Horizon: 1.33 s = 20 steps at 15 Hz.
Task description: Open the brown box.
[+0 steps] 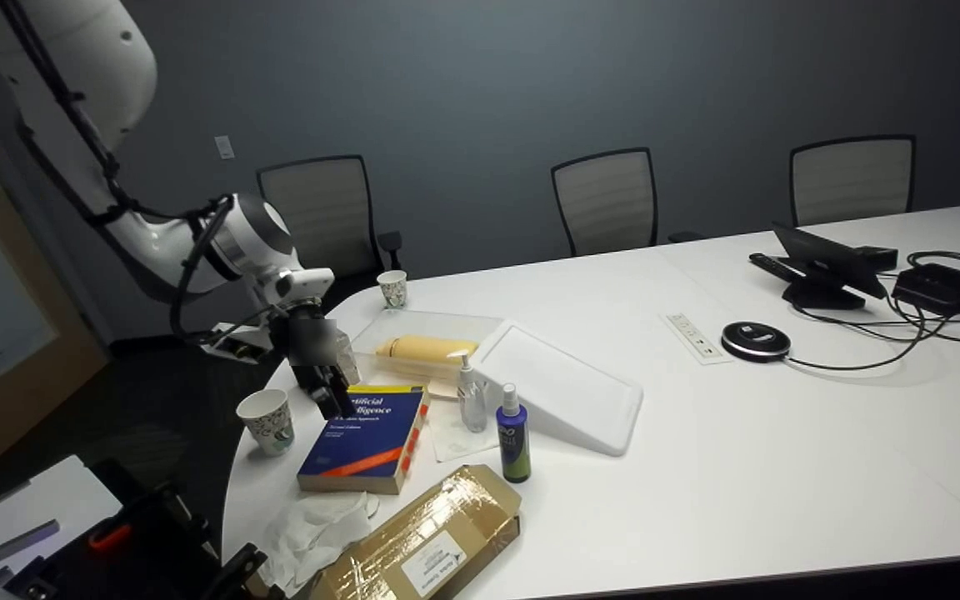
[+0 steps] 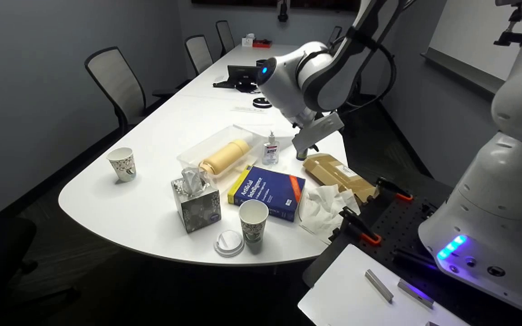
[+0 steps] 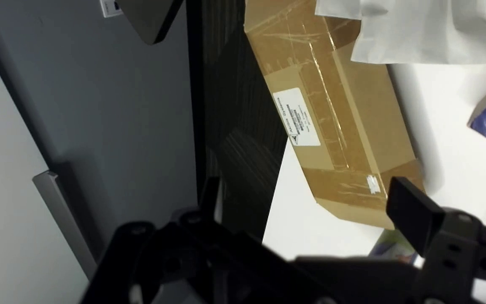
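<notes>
Blue book (image 2: 271, 186), tissue box (image 2: 198, 210) and pump bottle (image 2: 270, 153) on a white table (image 2: 157, 140)

The white desk (image 1: 763, 467) has one rounded end. Near that curved edge are a tissue box (image 2: 199, 208), a paper cup (image 2: 253, 222), a lid (image 2: 229, 243) and another cup (image 2: 124, 165). The brown box (image 2: 340, 174) lies at a long edge, crumpled paper (image 2: 326, 209) beside it. Further in from that edge sit a blue book (image 2: 270, 190), a clear bin (image 2: 197, 149) and a spray bottle (image 1: 515, 450); a black disc (image 1: 755, 342) lies well away from the curve.
</notes>
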Available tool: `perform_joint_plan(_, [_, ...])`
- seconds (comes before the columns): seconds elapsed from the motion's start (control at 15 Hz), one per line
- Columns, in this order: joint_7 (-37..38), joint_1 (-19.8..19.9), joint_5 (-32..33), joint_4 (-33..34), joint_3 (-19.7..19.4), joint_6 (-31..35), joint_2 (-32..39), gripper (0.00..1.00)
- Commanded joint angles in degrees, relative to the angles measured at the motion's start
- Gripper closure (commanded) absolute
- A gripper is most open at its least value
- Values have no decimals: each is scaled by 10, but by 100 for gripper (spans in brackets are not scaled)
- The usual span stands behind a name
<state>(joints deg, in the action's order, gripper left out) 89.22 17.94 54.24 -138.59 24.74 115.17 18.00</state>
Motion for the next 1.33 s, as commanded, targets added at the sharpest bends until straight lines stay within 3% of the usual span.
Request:
perform_joint_plan(0.0, [-10,-126,22,106,-136,4,137,0])
perform_joint_plan(0.2, [-43,-180,6,195,-195,23,234,0])
perform_joint_plan(0.6, [-94,-217,-25,309,-244,25,345,0])
perform_joint_plan(1.27, [-102,-214,-63,319,-295,35,368,0])
